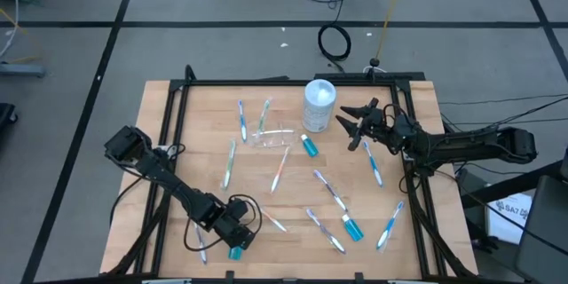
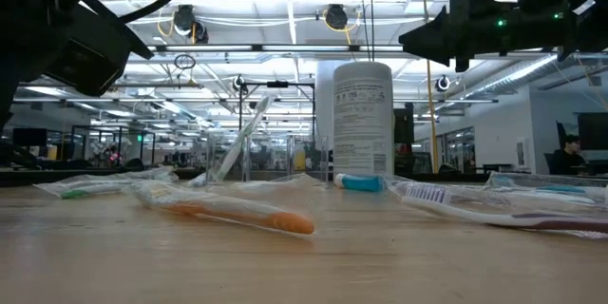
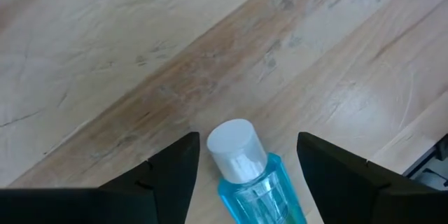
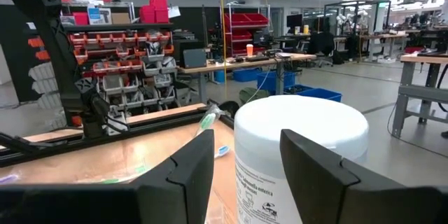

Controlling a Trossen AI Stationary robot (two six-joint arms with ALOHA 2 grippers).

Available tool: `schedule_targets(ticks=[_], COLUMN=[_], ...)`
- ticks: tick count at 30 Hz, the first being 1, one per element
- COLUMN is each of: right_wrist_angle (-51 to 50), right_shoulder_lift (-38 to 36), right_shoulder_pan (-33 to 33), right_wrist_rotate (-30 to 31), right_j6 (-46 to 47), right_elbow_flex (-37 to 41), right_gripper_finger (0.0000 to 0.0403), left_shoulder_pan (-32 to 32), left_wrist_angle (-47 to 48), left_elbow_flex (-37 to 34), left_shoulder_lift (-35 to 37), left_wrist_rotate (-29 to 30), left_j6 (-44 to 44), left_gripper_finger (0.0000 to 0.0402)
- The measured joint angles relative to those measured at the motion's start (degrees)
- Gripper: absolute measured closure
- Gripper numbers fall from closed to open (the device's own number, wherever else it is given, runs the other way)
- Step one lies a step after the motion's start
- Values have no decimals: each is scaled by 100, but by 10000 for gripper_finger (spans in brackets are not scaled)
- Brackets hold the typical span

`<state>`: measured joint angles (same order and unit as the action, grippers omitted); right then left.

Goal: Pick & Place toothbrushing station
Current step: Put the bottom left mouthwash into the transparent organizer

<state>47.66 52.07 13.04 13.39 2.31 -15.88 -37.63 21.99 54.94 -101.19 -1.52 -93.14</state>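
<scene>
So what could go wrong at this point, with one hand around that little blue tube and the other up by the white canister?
1. The left hand stands open around the blue tube at the table's front edge; an off-centre squeeze might send it rolling off.
2. The right hand hovers open beside the tall white canister; a small drift could knock it onto the clear container.
</scene>
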Motion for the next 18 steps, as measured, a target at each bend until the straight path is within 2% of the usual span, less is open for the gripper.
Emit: schedule_targets(ticks=[11, 15, 18], right_wrist_angle=[0, 0, 0], right_shoulder_lift=[0, 0, 0], right_shoulder_pan=[0, 0, 0], right_wrist_rotate=[-2, -2, -2], right_j6=[2, 2, 2], right_elbow_flex=[0, 0, 0], right_gripper_finger=[248, 248, 248], left_shoulder_pan=[7, 7, 7], left_wrist_angle=[68, 75, 75], left_elbow_flex=[-16, -20, -20], left_shoulder_lift=[-11, -15, -17], left_wrist_rotate=[15, 26, 30], left_j6=[-44, -88, -157], left_gripper_finger=[251, 271, 272])
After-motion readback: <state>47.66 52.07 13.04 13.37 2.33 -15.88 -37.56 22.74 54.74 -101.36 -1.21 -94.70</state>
